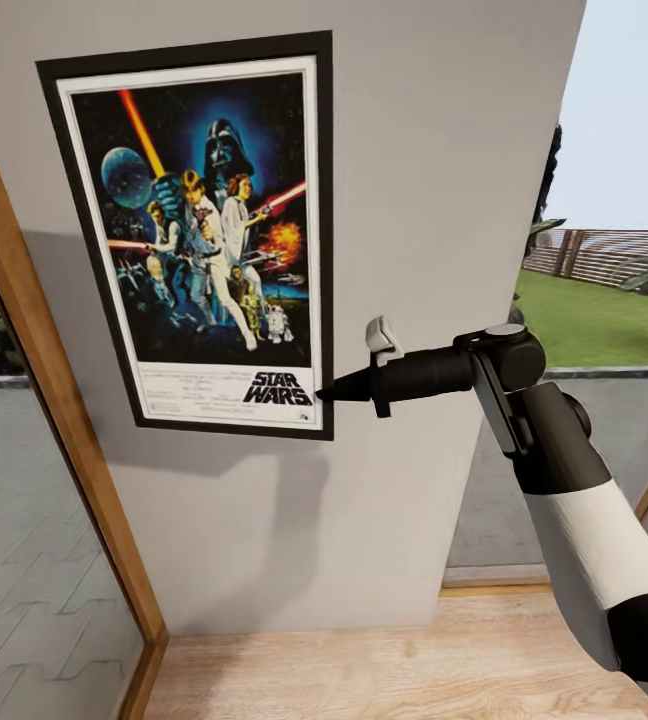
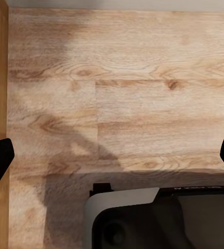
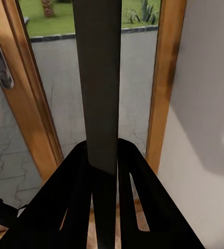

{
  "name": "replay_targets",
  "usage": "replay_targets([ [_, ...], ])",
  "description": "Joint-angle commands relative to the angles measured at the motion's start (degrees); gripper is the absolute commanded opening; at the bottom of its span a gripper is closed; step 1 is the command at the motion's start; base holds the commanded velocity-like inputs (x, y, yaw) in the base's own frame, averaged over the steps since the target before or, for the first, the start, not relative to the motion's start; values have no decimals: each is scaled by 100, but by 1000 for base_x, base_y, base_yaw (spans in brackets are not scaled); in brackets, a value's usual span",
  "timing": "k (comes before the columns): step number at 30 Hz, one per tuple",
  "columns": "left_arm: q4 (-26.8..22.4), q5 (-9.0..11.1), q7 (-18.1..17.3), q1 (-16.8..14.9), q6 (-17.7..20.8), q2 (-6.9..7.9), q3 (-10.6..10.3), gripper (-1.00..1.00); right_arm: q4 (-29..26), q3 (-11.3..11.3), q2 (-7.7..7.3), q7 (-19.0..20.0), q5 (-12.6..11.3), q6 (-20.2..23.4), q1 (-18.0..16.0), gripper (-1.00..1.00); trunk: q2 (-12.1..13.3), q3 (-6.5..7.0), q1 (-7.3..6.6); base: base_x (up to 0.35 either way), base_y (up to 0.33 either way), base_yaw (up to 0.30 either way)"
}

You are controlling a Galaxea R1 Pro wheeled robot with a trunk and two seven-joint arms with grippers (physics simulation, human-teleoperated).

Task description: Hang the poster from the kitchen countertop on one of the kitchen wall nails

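two fingers of the right gripper (image 1: 326, 391) were pinched shut on the poster (image 1: 199, 230) at its lower corner, on the side nearest the open view of the lawn (image 1: 584, 320). the poster stood upright and flat against the pale wall (image 1: 434, 200), between the wooden door frame (image 1: 54, 400) and the wall's outer edge. in the right wrist view its dark edge (image 3: 99, 78) ran straight up from between the closed fingers (image 3: 65, 207). no nail could be made out, so whether the poster had caught on one was unclear. the step in hand looked like the hanging itself. next, i judge, the grip should loosen only once the frame bears on a peg. the left gripper's (image 2: 112, 155) fingertips sat wide apart, empty, over the wood floor (image 2: 122, 78).
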Motion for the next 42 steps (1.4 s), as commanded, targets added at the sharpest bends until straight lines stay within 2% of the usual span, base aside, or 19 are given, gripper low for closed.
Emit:
replay_targets([
  [1,-6,-22,-41,0,-6,-4,32,100,-1,6,-4,-4,-47,73,-5,-100,-10,-9,3,0,0,0],
  [25,-6,-17,-41,0,-6,-4,32,100,4,-27,-49,-7,-38,71,-5,-100,-10,-9,3,8,0,0],
  [42,-6,-18,-41,0,-6,-4,32,100,1,-27,-52,-7,-38,70,-5,-100,-10,-9,3,295,0,0],
])
